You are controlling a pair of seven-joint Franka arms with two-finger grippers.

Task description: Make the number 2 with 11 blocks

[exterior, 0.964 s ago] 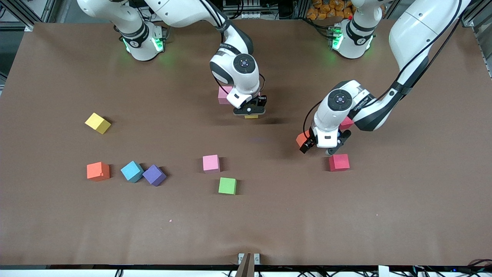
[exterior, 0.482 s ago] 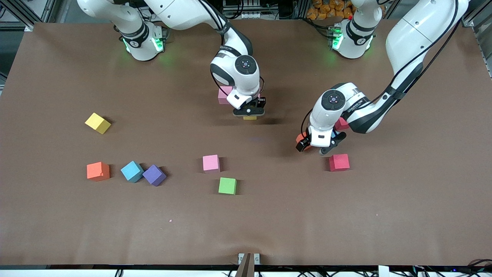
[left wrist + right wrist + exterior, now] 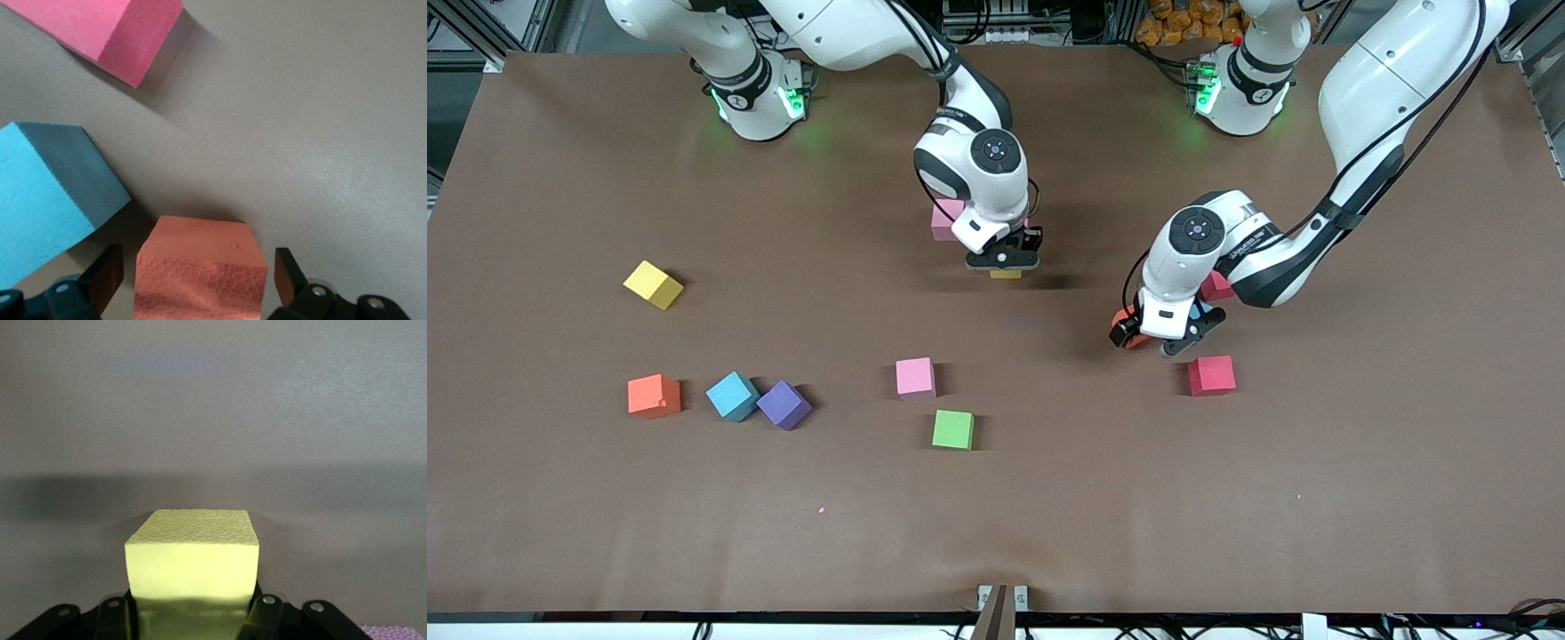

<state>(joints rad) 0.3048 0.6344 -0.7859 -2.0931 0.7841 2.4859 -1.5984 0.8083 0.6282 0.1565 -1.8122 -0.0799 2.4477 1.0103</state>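
So we're early in the build, no number 2 laid out anywhere yet. The right gripper (image 3: 1003,260) is clamped on a yellow block (image 3: 192,561) and hangs over the table (image 3: 1049,516) just beside a pink block (image 3: 944,219) that its wrist half covers. My guess is that pink block is the start of the digit, so the next move needs the yellow one lowered square against it, edges lined up, before letting go.

The left gripper (image 3: 1149,336) is spread wide, its fingers (image 3: 105,277) straddling an orange block (image 3: 200,270) but not pinching it yet. It probably just needs to close without nudging the light blue block (image 3: 47,200) sitting right beside the orange one.

Hard to read: that arm hides most of the cluster, so only slivers of orange, blue and red show from the front. The loose blocks (image 3: 734,396) sit well away from the pink block, closer to the front camera, along with a green cube (image 3: 952,429).
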